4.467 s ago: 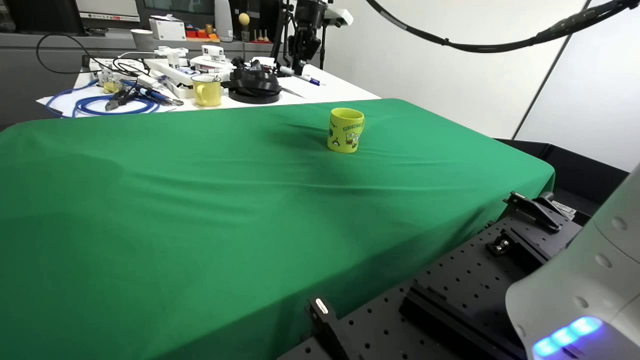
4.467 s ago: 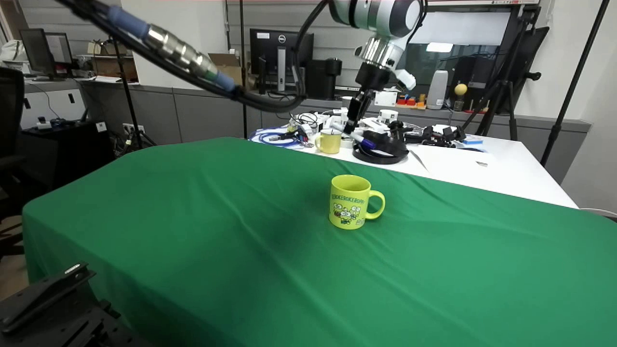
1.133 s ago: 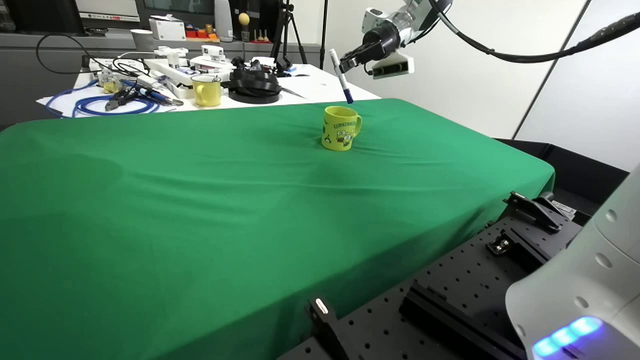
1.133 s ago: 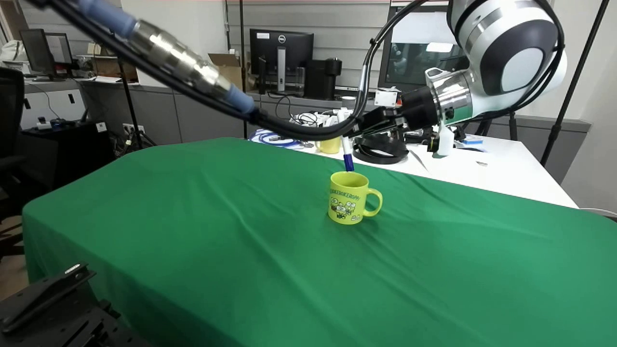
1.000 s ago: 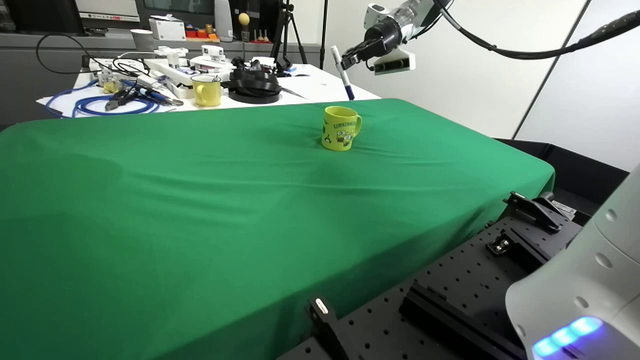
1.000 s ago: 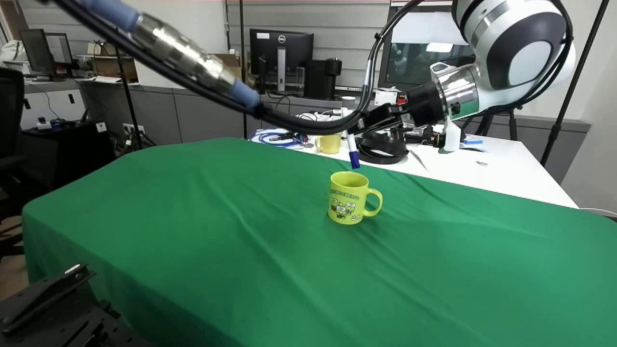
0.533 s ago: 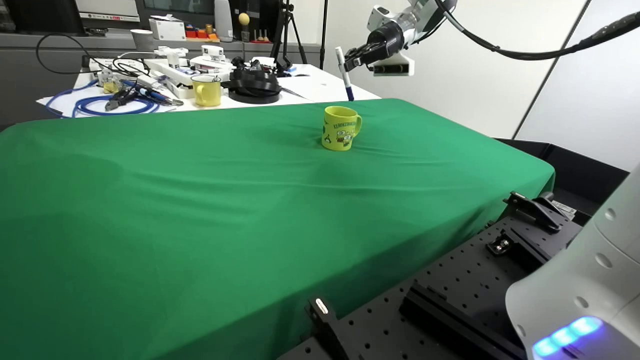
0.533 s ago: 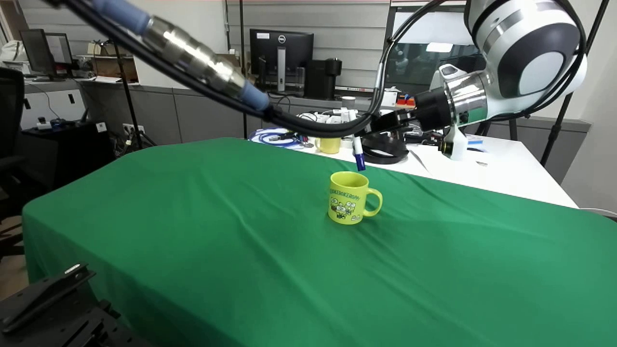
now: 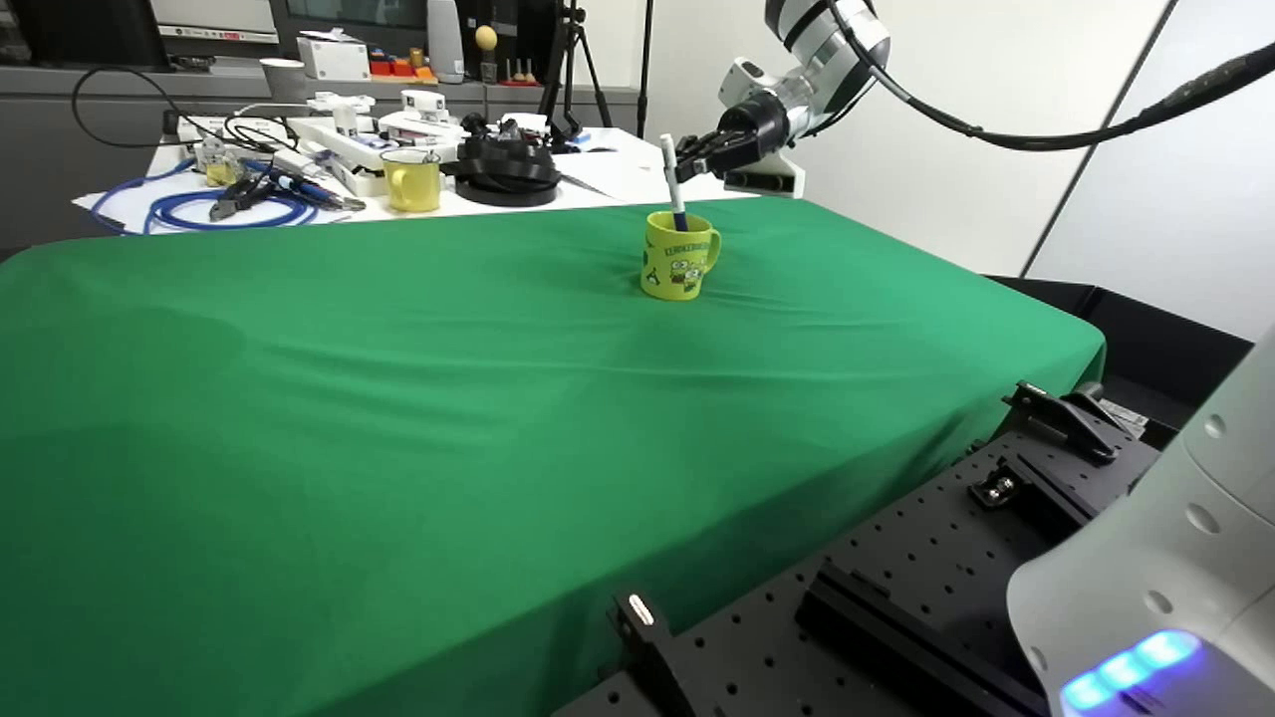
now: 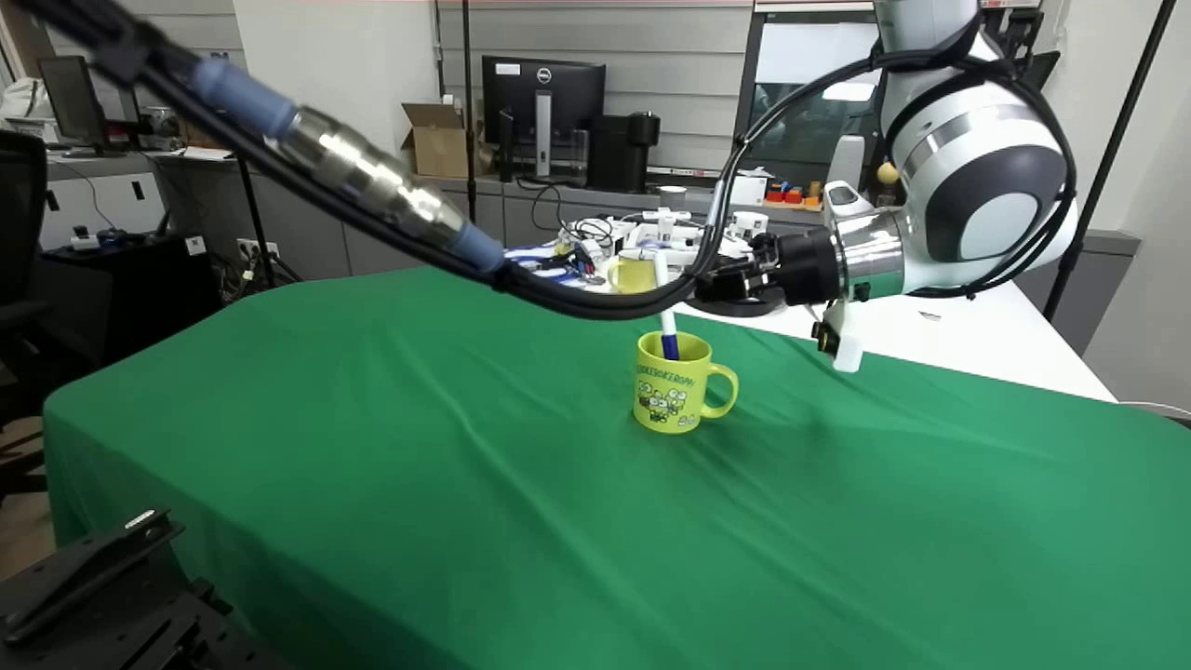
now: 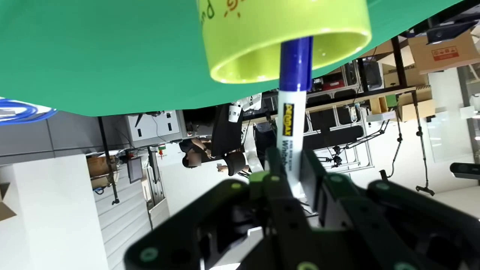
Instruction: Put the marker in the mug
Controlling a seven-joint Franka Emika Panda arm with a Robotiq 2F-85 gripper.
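The mug [image 9: 669,267] is yellow with green cartoon figures and stands upright on the green cloth in both exterior views [image 10: 662,402]. The marker [image 9: 672,177] is white with a blue cap and is held cap down, slightly tilted. In the wrist view, which is upside down, the marker [image 11: 289,112] enters the mug's opening [image 11: 262,22] and its tip is hidden by the mug's wall. My gripper [image 11: 293,161] is shut on the marker's white upper part, above and beside the mug. In an exterior view the arm's cable partly covers the fingers and the marker [image 10: 667,321].
Another yellow mug [image 9: 411,182] stands on the white table behind, among cables, tools and a black coil [image 9: 506,174]. The arm's cable [image 10: 595,300] hangs across an exterior view. A black perforated mounting plate [image 9: 896,588] borders the green cloth.
From the back table, my gripper has carried the marker to the mug, and the mug has shifted and turned slightly. In the last half second the marker has come down, its cap entering the mug.
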